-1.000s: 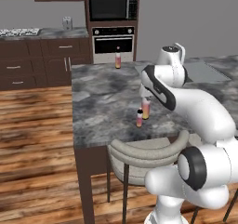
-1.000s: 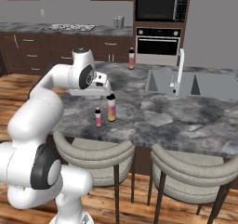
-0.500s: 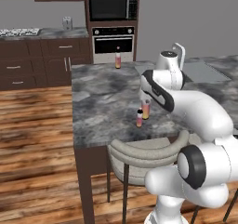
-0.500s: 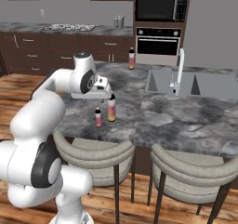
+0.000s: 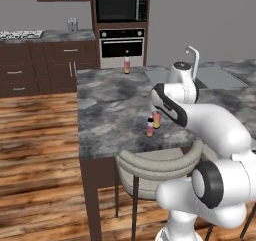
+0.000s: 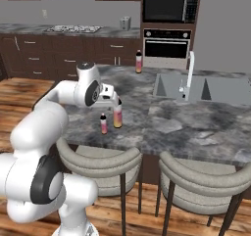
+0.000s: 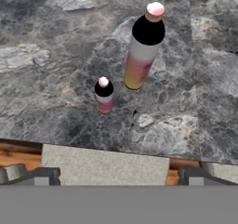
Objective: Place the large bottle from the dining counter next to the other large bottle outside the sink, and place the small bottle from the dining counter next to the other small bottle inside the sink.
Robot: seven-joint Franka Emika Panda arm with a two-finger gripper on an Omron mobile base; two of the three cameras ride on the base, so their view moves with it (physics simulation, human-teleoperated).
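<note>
While our gripper [image 7: 114, 174] hangs with jaws wide apart and empty, we see the small bottle [image 7: 104, 95] upright on the tabletop [image 7: 56, 42], the large bottle [image 7: 142, 46] at its two o'clock.

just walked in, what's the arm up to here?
The white arm's gripper hangs open above two pink-to-yellow bottles standing near the front edge of the dark grey marbled dining counter, holding nothing. The large bottle and the small bottle with a dark shoulder stand upright and apart. Another large bottle stands at the counter's far edge, beside the grey two-basin sink. Nothing moved yet.
</note>
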